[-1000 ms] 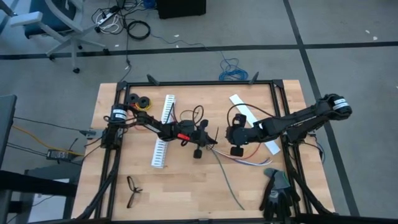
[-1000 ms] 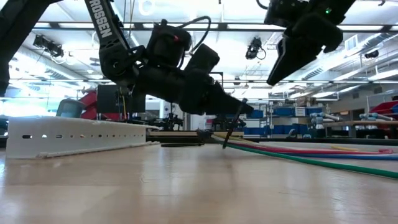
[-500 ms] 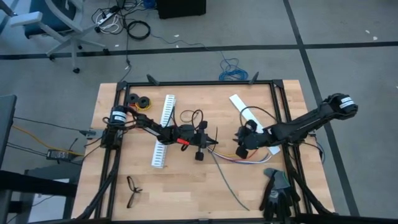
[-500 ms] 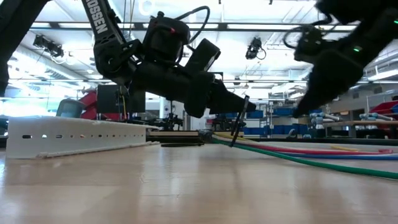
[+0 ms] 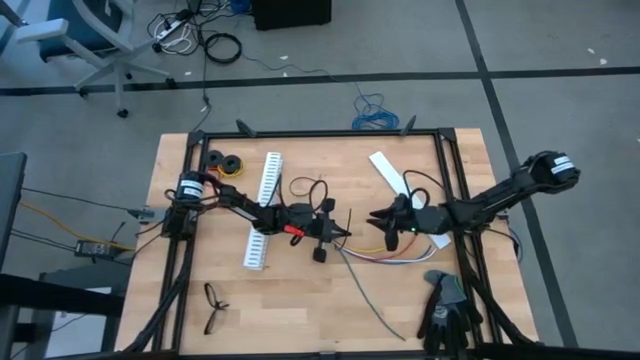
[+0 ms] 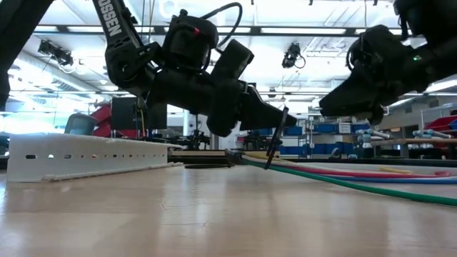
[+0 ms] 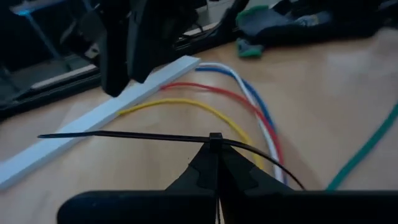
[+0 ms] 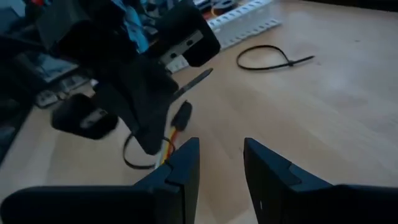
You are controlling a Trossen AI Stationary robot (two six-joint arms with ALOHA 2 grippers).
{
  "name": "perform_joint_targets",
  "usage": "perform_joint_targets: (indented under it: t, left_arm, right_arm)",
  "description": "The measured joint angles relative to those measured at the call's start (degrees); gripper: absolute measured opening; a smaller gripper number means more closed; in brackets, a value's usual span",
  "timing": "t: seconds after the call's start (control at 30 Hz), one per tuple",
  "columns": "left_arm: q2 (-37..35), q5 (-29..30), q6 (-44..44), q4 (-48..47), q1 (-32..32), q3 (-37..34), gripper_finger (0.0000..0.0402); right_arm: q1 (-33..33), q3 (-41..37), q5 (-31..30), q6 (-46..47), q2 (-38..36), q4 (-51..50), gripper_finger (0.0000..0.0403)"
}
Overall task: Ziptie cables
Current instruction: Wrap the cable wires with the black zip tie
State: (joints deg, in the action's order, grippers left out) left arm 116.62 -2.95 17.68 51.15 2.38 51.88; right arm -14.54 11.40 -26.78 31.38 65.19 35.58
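Tabletop: pale wooden tabletop [image 5: 300,300] in a black frame, centre of the high view.
Left tool: left tool [image 5: 338,232] at mid-frame, clenched on a thin black plastic ziptie [image 7: 124,135].
Right tool: right tool [image 5: 380,217] right of centre, fingers parted with nothing between them.
Cables: thin yellow, red, blue and white cables [image 5: 385,255] lie between the tools, lower right of centre.
Strip: long white slotted plastic strip [image 5: 262,215] left of centre.
Glasses: black eyeglasses [image 5: 213,305] lower left.
Glove: dark work glove [image 5: 445,310] lower right.
Room: grey floor [image 5: 560,100] around the tabletop; office chair [image 5: 80,40] upper left.
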Motion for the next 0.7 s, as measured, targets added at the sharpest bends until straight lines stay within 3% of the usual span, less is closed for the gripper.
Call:
perform_joint_targets:
  t: [0.37, 0.7]
  left_arm:
    - [0.0, 4.8, 4.8, -1.1, 0.4, 0.1, 0.0005]
    - [0.0, 5.5, 4.7, -1.6, 0.4, 0.1, 0.0005]
  right_arm:
    - [7.5, 0.6, 16.5, -1.0, 12.1, 18.1, 0.0111]
    - [10.1, 6.4, 20.8, -1.8, 24.0, 25.4, 0.0111]
